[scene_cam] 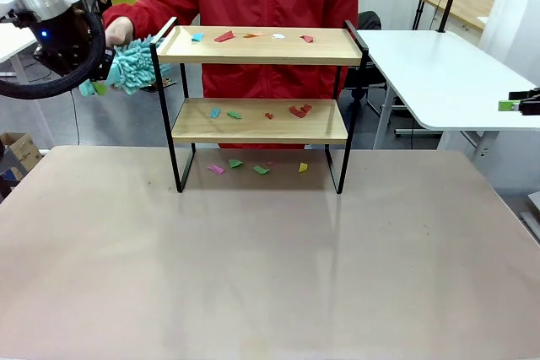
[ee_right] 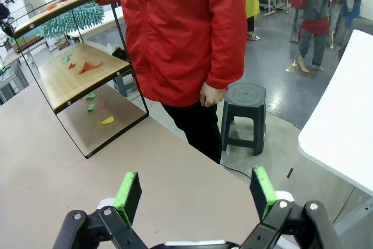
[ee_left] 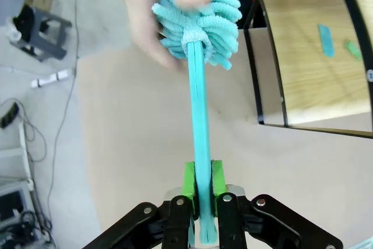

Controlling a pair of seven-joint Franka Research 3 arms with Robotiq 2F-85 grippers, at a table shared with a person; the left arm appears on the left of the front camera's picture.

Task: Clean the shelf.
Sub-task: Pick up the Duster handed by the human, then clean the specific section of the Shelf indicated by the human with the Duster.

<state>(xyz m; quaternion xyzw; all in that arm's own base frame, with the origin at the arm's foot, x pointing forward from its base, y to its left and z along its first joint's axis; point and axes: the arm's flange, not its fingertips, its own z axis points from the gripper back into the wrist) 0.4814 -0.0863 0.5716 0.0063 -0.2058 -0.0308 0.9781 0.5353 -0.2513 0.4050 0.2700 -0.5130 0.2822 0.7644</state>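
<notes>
Pale table (scene_cam: 270,276) surface carries the shelf (scene_cam: 253,131) at its far middle, before a person in red. Paper scraps (scene_cam: 224,36) are noted on its 2 boards and on the table between its legs. The left gripper (ee_left: 202,179) is clamped shut on the flat handle of a teal duster (ee_left: 198,86), whose head is held just beside the shelf's left rail, with the person's hand (ee_left: 148,21) laid on it. The right gripper (ee_right: 195,193) is spread wide and nothing is held in it.

Risks, as judged: if a sweep is begun before the hand is withdrawn, the thin handle may be twisted in the pads (ee_left: 187,179). A hard push on the rail may shift the light shelf.

Not made out: the handle's end is cut off at the left wrist view's bottom edge; the hand is blurred, so its hold cannot be judged.
</notes>
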